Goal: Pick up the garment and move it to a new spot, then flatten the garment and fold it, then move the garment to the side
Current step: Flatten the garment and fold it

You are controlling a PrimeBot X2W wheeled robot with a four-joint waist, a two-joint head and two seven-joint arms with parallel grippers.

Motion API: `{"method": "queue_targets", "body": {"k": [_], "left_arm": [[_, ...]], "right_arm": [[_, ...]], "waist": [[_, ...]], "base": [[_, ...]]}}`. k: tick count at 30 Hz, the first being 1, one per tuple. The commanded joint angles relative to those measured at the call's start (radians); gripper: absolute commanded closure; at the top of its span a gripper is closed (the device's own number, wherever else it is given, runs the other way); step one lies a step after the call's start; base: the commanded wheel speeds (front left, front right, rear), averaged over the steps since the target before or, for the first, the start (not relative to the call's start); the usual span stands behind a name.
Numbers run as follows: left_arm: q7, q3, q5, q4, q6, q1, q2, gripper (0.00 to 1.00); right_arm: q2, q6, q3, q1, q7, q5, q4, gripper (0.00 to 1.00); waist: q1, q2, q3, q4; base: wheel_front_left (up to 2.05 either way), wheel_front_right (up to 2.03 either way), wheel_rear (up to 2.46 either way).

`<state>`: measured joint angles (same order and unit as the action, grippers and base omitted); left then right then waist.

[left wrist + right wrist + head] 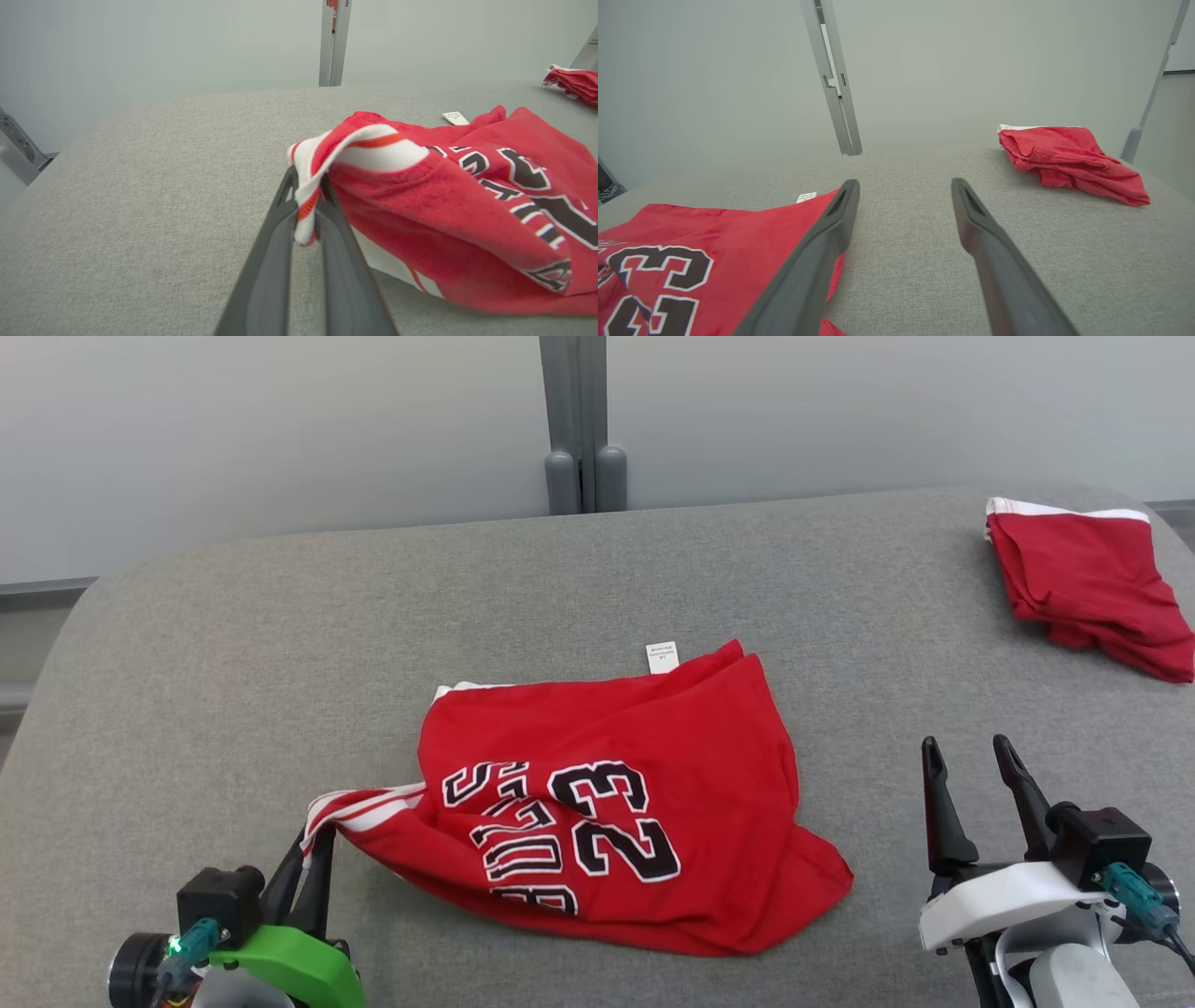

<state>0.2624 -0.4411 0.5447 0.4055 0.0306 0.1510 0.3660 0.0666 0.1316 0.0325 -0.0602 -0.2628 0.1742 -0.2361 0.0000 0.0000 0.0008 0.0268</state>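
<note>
Head view: the crumpled red jersey lies mid-tabletop, with the left gripper at its striped corner. Another red garment sits folded far right.

Left wrist view: the jaws pinch that white trim, tugging the corner to spread the jersey.

Right wrist view: the right gripper jaws are spread and empty. The rest of the flattening and the folding remain.

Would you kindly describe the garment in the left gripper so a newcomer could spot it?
On the grey cushion, look at the middle. The crumpled red jersey lies there; unlike the folded red garment far right, it bears a black 23.
</note>
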Motion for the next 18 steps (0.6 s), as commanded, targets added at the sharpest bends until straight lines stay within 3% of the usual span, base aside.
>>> {"method": "queue_targets", "body": {"k": [1,2,3,9,18], "left_arm": [[0.003,0.002,0.005,-0.013,0.008,-0.018,-0.006,1.0],[0.003,0.002,0.005,-0.019,0.014,-0.025,-0.01,0.53],[0.003,0.0,0.002,-0.023,0.018,-0.029,-0.013,0.0],[0.003,0.052,-0.03,-0.097,0.041,-0.037,-0.051,0.0],[0.002,0.209,-0.156,-0.262,0.049,-0.096,-0.107,0.0]], "right_arm": [[-0.003,-0.002,-0.001,0.012,-0.003,0.004,-0.004,0.0],[-0.003,-0.002,-0.002,0.013,-0.003,0.004,-0.006,0.0],[-0.003,-0.002,-0.001,0.014,-0.003,0.003,-0.006,0.0],[0.001,-0.002,0.002,0.012,-0.003,0.0,-0.011,0.0],[0.005,-0.002,0.008,0.02,-0.003,-0.001,-0.007,0.0]], "waist": [[0.0,0.0,-0.01,0.013],[0.0,0.0,-0.011,0.015],[0.0,0.0,-0.013,0.016],[0.0,0.0,-0.025,0.023],[0.0,0.0,-0.037,0.038]], "base": [[0.0,0.0,0.0],[0.0,0.0,0.0],[0.0,0.0,0.0],[0.0,0.0,0.0],[0.0,0.0,0.0]]}}
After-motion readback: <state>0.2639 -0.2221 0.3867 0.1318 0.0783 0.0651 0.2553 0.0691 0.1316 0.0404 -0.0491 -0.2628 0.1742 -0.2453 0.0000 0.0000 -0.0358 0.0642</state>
